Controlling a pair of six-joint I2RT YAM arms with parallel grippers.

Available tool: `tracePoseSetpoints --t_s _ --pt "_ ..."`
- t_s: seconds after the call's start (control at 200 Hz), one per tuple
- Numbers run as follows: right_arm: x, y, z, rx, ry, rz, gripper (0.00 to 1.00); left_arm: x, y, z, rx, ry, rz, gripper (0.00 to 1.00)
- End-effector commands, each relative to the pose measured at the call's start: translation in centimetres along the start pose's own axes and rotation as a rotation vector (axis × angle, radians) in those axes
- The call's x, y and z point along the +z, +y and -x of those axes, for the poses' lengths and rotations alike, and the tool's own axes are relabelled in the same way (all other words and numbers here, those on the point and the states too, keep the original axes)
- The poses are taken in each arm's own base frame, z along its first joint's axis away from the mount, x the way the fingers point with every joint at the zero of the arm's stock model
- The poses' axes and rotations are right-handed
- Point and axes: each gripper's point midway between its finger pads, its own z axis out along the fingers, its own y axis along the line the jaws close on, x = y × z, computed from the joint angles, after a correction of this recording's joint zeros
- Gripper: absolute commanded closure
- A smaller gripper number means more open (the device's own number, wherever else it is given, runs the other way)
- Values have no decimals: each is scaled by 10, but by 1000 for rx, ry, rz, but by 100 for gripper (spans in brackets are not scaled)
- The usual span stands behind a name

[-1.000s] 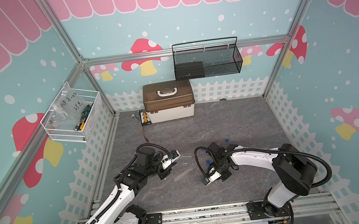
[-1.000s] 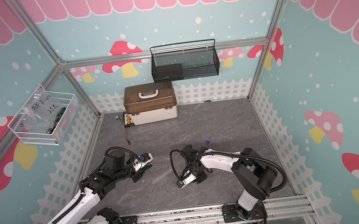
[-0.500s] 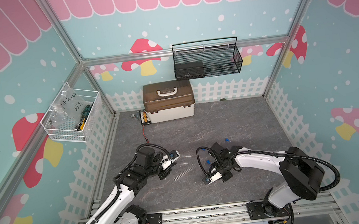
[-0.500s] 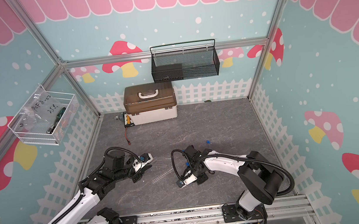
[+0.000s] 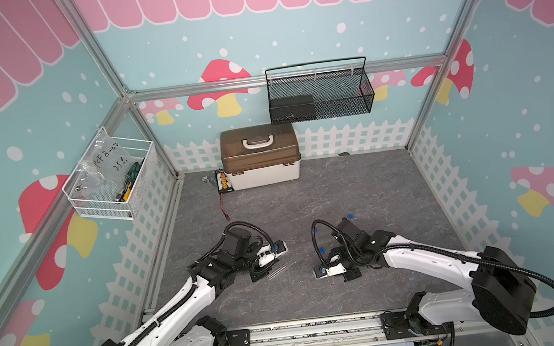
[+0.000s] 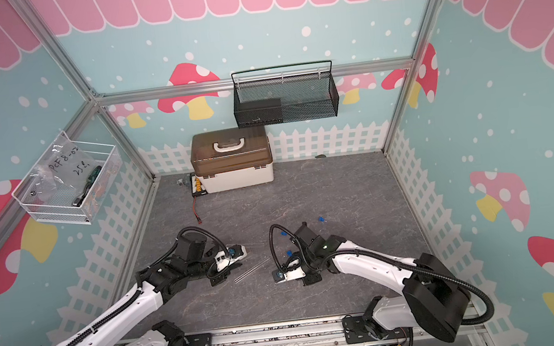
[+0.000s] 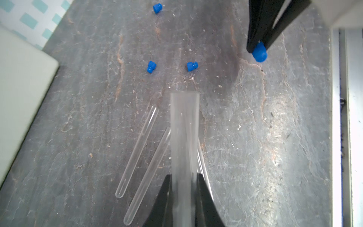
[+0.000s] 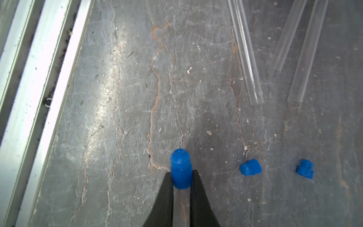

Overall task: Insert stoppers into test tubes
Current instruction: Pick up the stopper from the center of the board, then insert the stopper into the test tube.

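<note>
A clear tube [image 7: 184, 127] is clamped in the left tool [image 7: 183, 175]; a blue stopper [image 8: 180, 159] is pinched in the right tool [image 8: 181, 173]. Spare tubes [image 7: 137, 151] and stoppers [image 7: 151, 67] are seen on the counter [image 7: 265, 137]. The tube is judged light, slick, possibly brittle; gentle mid-length hold advised.

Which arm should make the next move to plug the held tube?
Right, probably: the right pincer grips a stopper, end protruding; the left pincer holds a test tube, open mouth exposed.
</note>
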Motion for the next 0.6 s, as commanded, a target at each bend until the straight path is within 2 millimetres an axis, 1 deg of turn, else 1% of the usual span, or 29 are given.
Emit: tracePoseSetpoints --t_s 0.0,0.185,0.31,0.435,0.595 --pt "-6 1 7 91 -56 -28 88 4 -3 4 102 26 -9 100" --pt "-16 -13 19 165 -116 -102 88 12 -8 6 213 59 6 100" --pt "-19 -19 29 187 -150 -100 88 18 -11 7 294 78 24 100" --pt "-22 -28 41 210 -192 -103 88 22 -11 10 361 75 56 100" --pt "-24 -34 56 262 -248 -82 88 25 -11 12 435 64 98 100"
